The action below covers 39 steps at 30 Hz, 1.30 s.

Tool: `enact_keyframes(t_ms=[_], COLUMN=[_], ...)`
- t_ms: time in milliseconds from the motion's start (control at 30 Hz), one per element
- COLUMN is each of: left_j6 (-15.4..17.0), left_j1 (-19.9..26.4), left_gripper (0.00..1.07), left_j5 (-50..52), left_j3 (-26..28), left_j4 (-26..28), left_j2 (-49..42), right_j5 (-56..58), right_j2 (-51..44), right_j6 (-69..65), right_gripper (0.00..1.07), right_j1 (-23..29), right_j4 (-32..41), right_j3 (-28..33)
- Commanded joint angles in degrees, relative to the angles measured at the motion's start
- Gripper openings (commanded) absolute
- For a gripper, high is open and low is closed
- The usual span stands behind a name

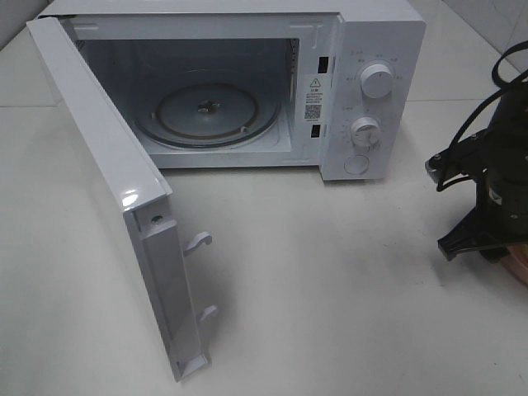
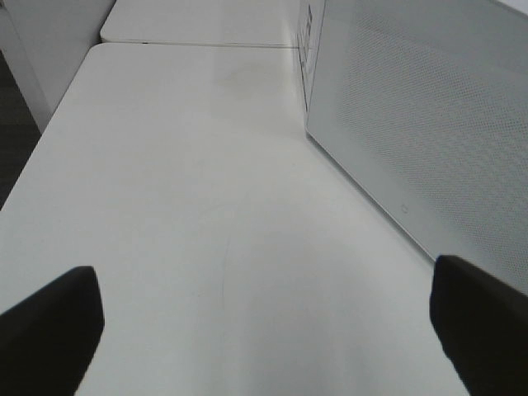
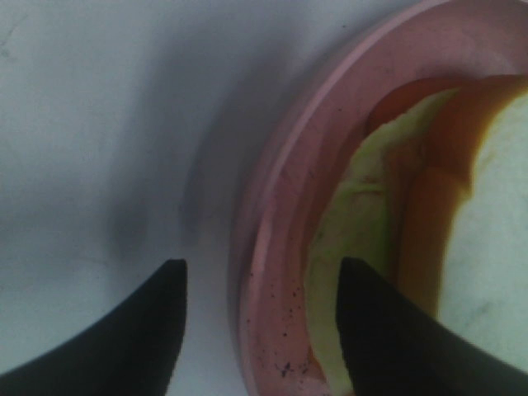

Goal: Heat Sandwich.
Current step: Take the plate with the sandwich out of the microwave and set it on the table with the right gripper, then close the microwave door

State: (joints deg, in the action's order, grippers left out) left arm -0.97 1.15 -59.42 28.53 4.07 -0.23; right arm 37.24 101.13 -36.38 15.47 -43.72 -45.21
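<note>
Over pink plate (image 3: 272, 247) rim: right gripper (image 3: 260, 322) fingers apart, straddling; sandwich (image 3: 495, 247) inside.

In the exterior high view the right arm (image 1: 495, 186) runs off the frame's edge, and only a sliver of the pink plate (image 1: 520, 264) shows beneath it. The sandwich (image 3: 495, 247) appears only in the right wrist view, blurred and cut by the frame edge (its layers smear together). The left gripper (image 2: 264, 330) shows just two dark fingertips at the frame's lower corners. The microwave (image 1: 363, 91) label's print is too small to read.
</note>
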Motion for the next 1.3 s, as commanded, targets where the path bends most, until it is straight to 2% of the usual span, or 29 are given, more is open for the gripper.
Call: enact_keyframes(t_ms=[33, 333, 567, 833, 967, 1300], left_j6=[0.2, 0.2, 0.2, 0.2, 0.2, 0.2], left_j1=[0.0, 0.0, 0.0, 0.0, 0.0, 0.0], left_gripper=[1.01, 1.01, 1.01, 1.01, 1.01, 1.01], left_j5=[0.2, 0.2, 0.2, 0.2, 0.2, 0.2], left_j3=[-0.1, -0.1, -0.1, -0.1, -0.1, -0.1], left_j4=[-0.1, -0.1, -0.1, -0.1, -0.1, -0.1], left_j2=[-1.3, -1.3, -1.3, -1.3, -1.3, -1.3], right_j5=[2.2, 4.4, 6.0, 10.9, 13.3, 20.6], right_j2=[-3.4, -14.2, -21.9, -33.9, -39.4, -54.3], right_j6=[3.4, 12.0, 17.1, 24.8, 26.2, 27.3], right_gripper=[0.66, 0.76, 0.76, 0.76, 0.76, 0.76], right_j1=[-0.2, -0.2, 0.0, 0.0, 0.0, 0.0], right_j4=[2.6, 12.5, 19.3, 30.1, 32.3, 32.3], right_j3=[-0.2, -0.2, -0.2, -0.2, -0.2, -0.2])
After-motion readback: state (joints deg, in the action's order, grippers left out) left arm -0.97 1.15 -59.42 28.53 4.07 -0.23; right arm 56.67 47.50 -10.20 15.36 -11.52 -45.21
